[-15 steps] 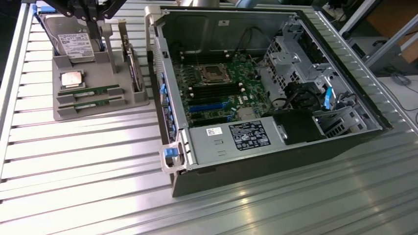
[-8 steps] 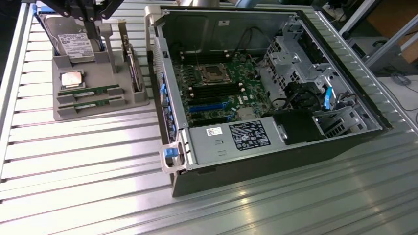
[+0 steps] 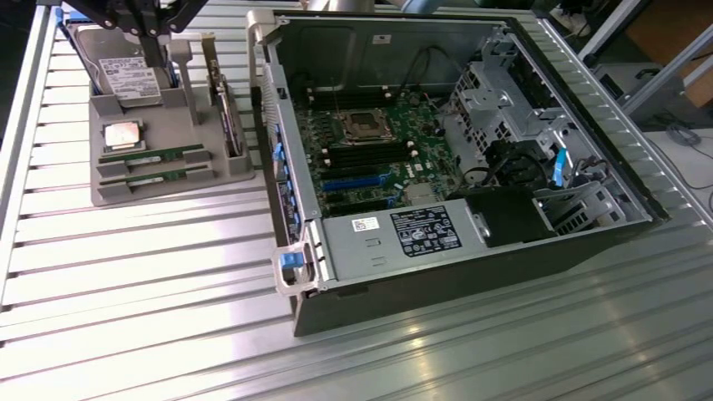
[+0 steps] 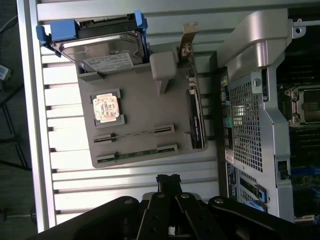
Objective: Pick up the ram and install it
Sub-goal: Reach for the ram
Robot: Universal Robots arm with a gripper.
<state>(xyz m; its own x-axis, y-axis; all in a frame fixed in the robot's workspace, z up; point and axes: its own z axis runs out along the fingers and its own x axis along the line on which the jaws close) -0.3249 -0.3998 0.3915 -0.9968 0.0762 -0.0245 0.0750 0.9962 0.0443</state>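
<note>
- Gripper (image 4: 168,181) is clenched: fingertips pressed together, nothing between them, touching nothing.
- It hangs above the ribbed metal table (image 4: 125,192), just off the grey tray (image 4: 135,90), on the side where the sticks sit. In the exterior view it is at the upper left, above the tray.
- Ram (image 4: 134,134) is a thin green stick that appears to stand on its long edge in a groove of the tray. The second stick (image 4: 137,152) sits in the next groove, nearer the tray edge. Both are seated, neither lifted.
- Also on the tray:
  - processor chip (image 4: 106,107) in a square pocket beside the sticks
  - hard drive (image 4: 100,47) in a blue bracket at the far end
  - expansion card (image 4: 195,117) on edge along the side facing the case
- Computer case (image 3: 446,292) stands open just beside the tray, with the motherboard (image 3: 379,138) exposed. The long dark memory slots (image 3: 366,157) look free, but I can't be sure.
- Step in hand, my read: this is the approach for the pick, and nothing is installed yet.
- Doing it well, as a judgement:
  - Jaws must part before any descent, because shut tips would only press on the board.
  - Fingers should close across the stick's thin dimension, near mid-length so it doesn't tip.
  - Come straight down, clear of the groove end blocks.
- Risk: the two sticks are near each other, so a wide opening could snag the neighbour.
</note>
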